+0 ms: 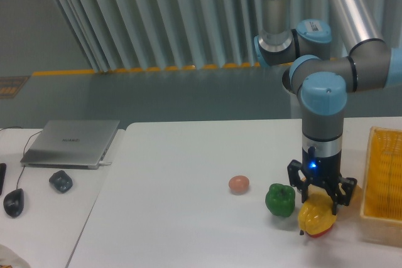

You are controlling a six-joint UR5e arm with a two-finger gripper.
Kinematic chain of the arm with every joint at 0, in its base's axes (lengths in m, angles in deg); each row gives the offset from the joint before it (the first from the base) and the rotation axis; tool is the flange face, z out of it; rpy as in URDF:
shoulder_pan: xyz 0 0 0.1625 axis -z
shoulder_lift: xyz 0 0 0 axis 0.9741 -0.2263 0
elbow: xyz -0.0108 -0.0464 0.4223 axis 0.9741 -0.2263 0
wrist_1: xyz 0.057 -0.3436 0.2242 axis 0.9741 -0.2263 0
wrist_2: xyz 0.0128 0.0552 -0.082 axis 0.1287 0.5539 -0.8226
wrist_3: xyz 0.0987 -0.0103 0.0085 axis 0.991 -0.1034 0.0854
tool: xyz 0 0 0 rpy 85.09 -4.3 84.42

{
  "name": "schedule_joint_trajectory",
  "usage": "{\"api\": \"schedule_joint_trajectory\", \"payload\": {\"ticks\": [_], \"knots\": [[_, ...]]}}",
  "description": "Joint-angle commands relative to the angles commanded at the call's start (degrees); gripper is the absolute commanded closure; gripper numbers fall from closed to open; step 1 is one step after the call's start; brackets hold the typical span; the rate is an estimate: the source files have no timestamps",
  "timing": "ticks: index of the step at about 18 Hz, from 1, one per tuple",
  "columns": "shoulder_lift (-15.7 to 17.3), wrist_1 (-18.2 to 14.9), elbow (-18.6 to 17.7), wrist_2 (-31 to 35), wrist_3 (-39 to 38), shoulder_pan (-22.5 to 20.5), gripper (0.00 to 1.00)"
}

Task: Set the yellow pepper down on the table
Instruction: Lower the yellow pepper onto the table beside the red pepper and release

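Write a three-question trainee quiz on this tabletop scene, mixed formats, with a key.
1. True or false: the claw is shut on the yellow pepper.
2. Multiple choice: what lies immediately left of the yellow pepper on the table? A) the laptop B) the green pepper C) the yellow basket
3. Fill in: the small round object left of the green pepper is ____ in colour.

Key: 1 true; 2 B; 3 pinkish-orange.

The white surface (188, 174) carries a green pepper (280, 199), a small pinkish egg-like ball (239, 184), a partly hidden red pepper (321, 233) and a yellow basket (383, 183) at its right edge.
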Motion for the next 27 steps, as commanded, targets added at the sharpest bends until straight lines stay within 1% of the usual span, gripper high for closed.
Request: {"api": "schedule_joint_trajectory", "payload": {"ticks": [2,6,9,13,14,15,16,18,19,21,27], "knots": [[-0.2,0.3,-0.4,0.3,-0.3,1.4,0.65],[0.0,0.3,-0.7,0.3,-3.4,2.8,0.65],[0.2,0.3,-1.5,0.9,-3.6,3.6,0.64],[0.1,0.3,-2.2,1.8,-3.5,3.7,0.6],[0.1,0.4,-3.2,1.8,-3.5,4.0,0.53],[0.0,0.7,-3.3,1.9,-3.5,4.1,0.48],[-0.1,1.7,-3.8,2.0,-3.5,4.1,0.39],[-0.2,2.1,-4.0,2.2,-3.2,4.1,0.07],[-0.2,2.2,-4.0,2.6,-3.2,4.1,0.02],[-0.3,2.3,-4.0,4.7,-3.2,4.8,0.02],[-0.5,2.3,-4.0,4.9,-3.2,5.5,0.01]]}}
